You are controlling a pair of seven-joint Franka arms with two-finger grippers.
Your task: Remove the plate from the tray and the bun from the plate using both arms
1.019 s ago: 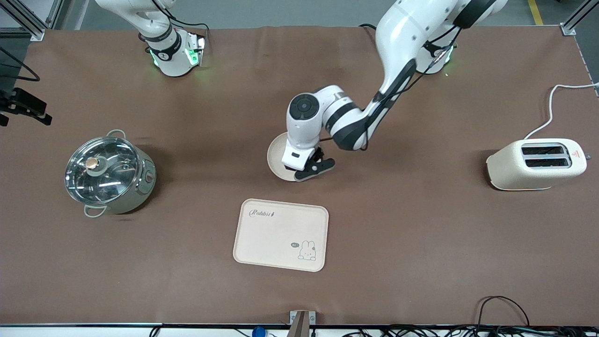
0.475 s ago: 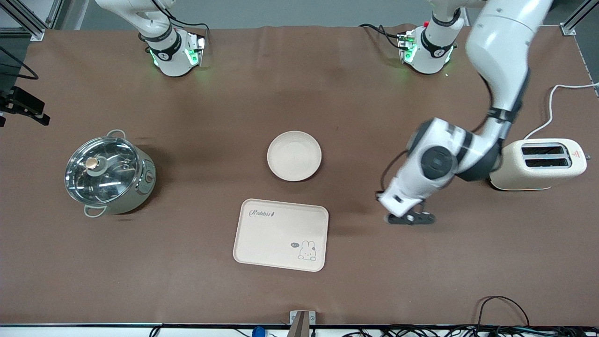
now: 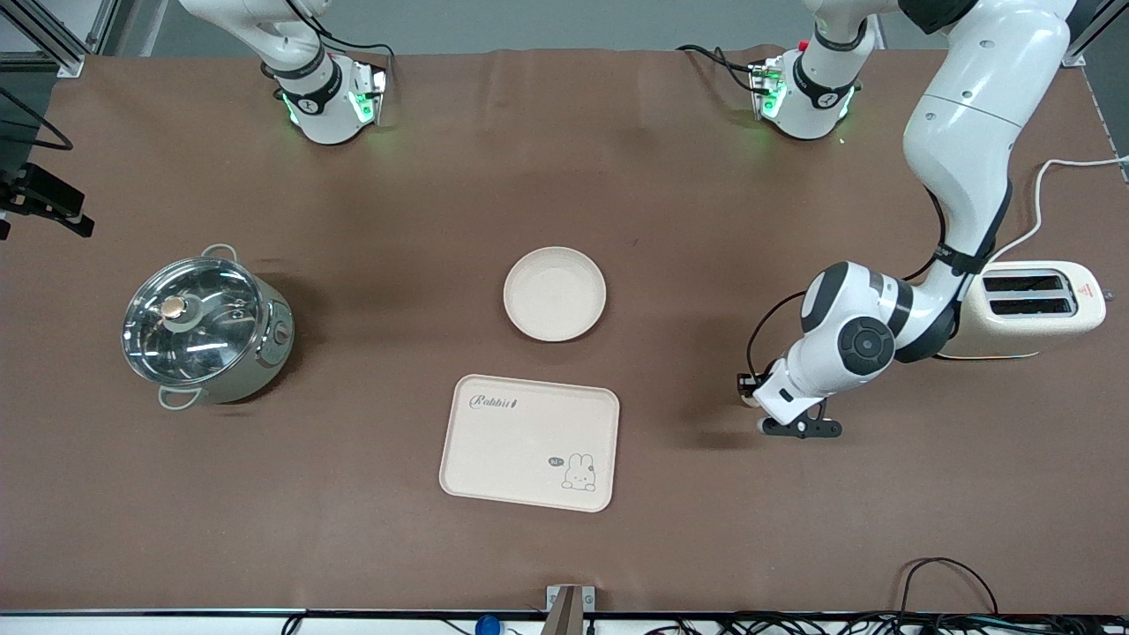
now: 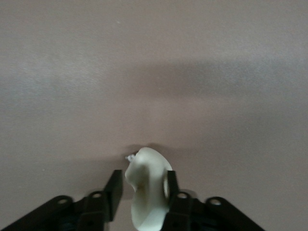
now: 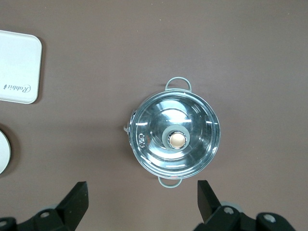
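Observation:
The plate [image 3: 555, 294] lies empty on the table, just farther from the front camera than the rabbit tray [image 3: 529, 443]. My left gripper [image 3: 798, 429] is low over the table between the tray and the toaster. It is opening around the bun [image 4: 148, 185], a pale lump loose between the fingers [image 4: 113, 192]; its pale end shows at the fingertips in the front view [image 3: 760, 426]. My right gripper [image 5: 142, 202] is at the left edge of the front view. It hangs open and empty high over the pot [image 5: 175, 139]. The plate's edge [image 5: 3, 151] shows in the right wrist view.
A lidded steel pot [image 3: 205, 328] stands toward the right arm's end of the table. A cream toaster [image 3: 1014, 309] with a white cord stands toward the left arm's end, close to the left arm's elbow. The tray also shows in the right wrist view [image 5: 17, 67].
The left arm swung from the plate toward the toaster's end and lowered its gripper to the table. The plate stays uncovered where it lay. The right arm has not moved.

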